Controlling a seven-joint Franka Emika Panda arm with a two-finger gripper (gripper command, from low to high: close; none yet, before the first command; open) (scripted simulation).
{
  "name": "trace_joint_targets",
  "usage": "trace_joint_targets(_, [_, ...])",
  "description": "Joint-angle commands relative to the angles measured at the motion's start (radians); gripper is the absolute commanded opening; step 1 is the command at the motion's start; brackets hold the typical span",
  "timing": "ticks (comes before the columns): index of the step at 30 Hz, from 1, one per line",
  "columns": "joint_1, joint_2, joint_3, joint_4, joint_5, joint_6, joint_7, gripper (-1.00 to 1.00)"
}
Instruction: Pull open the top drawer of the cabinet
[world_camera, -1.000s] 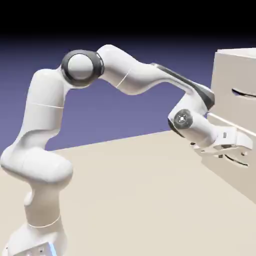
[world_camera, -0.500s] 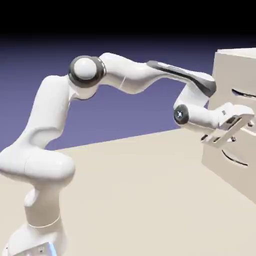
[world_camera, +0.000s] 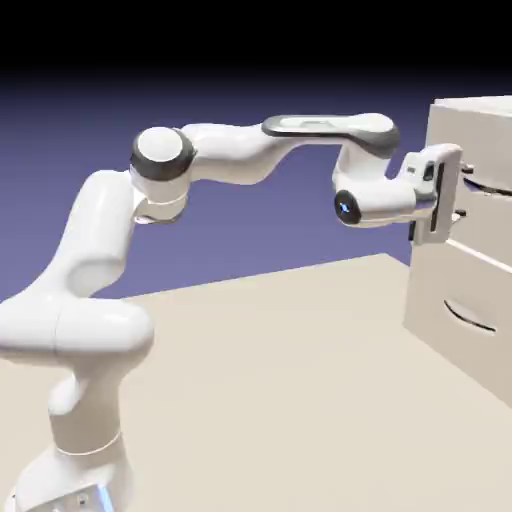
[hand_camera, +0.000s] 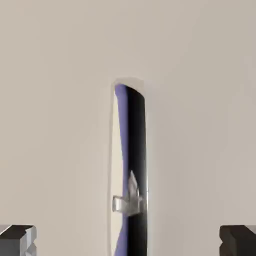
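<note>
The cream cabinet (world_camera: 470, 125) stands at the exterior view's right edge. The top drawer (world_camera: 487, 205) looks closed, and its thin dark handle (world_camera: 490, 186) curves across the front. My gripper (world_camera: 461, 190) is level with that handle and close to the drawer front, open, one finger above the bar and one below. In the hand view the cream top drawer (hand_camera: 60, 125) fills the picture. Its dark handle (hand_camera: 134, 150) runs up the middle, between the two wide-apart fingertips (hand_camera: 17, 240) of my gripper (hand_camera: 128, 244), and neither touches it.
The lower drawer (world_camera: 455, 300) with its own dark handle (world_camera: 470, 318) sits right under the hand. The beige table (world_camera: 270, 400) stretches from the arm's base to the cabinet.
The hand has risen from the lower drawer's handle to the top drawer's handle and rolled so its fingers stand one above the other. The jaws stayed open.
</note>
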Motion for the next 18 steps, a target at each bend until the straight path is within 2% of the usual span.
trace_joint_targets(1, [-0.026,0.012,0.013,0.036,-0.007,0.012,0.014,0.00])
trace_joint_targets(6, [-0.151,0.072,0.077,0.210,-0.041,0.067,0.083,0.00])
trace_joint_targets(7, [-0.151,0.072,0.077,0.210,-0.041,0.067,0.083,-1.00])
trace_joint_targets(18, [0.120,-0.037,-0.074,-0.152,0.020,-0.049,-0.036,-1.00])
